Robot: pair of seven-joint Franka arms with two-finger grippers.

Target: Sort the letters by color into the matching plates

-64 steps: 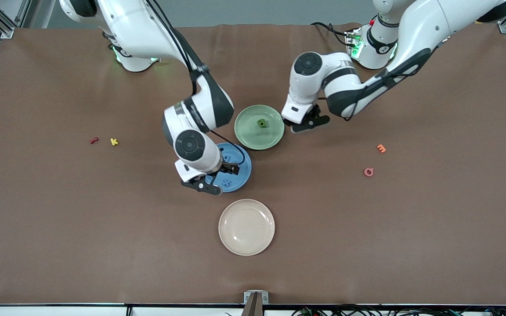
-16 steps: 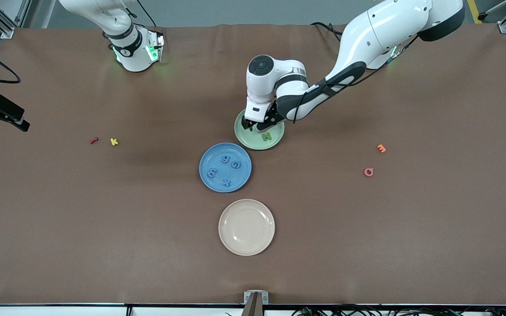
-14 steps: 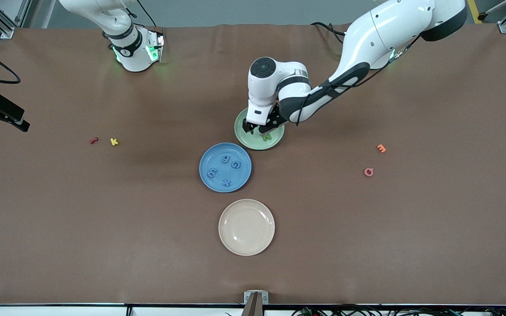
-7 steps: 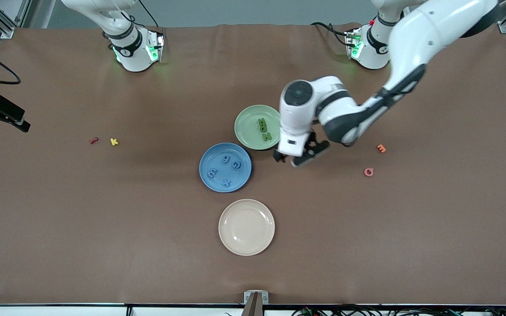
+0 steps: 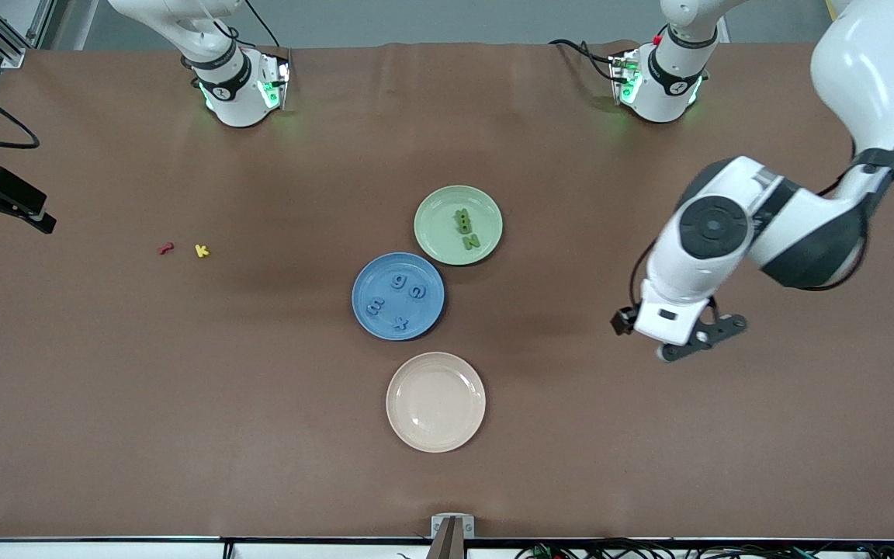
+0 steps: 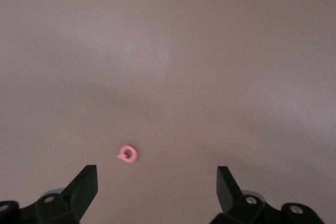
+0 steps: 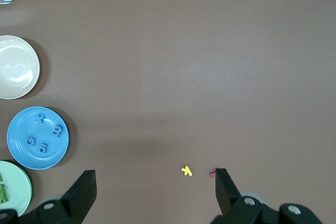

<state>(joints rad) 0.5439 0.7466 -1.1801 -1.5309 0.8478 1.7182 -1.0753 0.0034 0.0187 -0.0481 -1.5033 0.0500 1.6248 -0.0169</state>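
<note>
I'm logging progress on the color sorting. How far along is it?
It looks essentially done. Four blue letters lie in the blue plate, and the green letters sit clustered in the green plate; their count is hard to read. Nothing is in hand: the left claw is open over bare table, the right claw open, waiting. No blue or green letters show on the table.

A cream-beige plate (image 5: 435, 401) sits near the counter's (image 5: 183, 404) 6 o'clock edge; a red (image 5: 165, 248) letter and a yellow K (image 5: 201, 250) lie near each other at 9 o'clock; a pink letter (image 6: 127, 154) lies alone.
</note>
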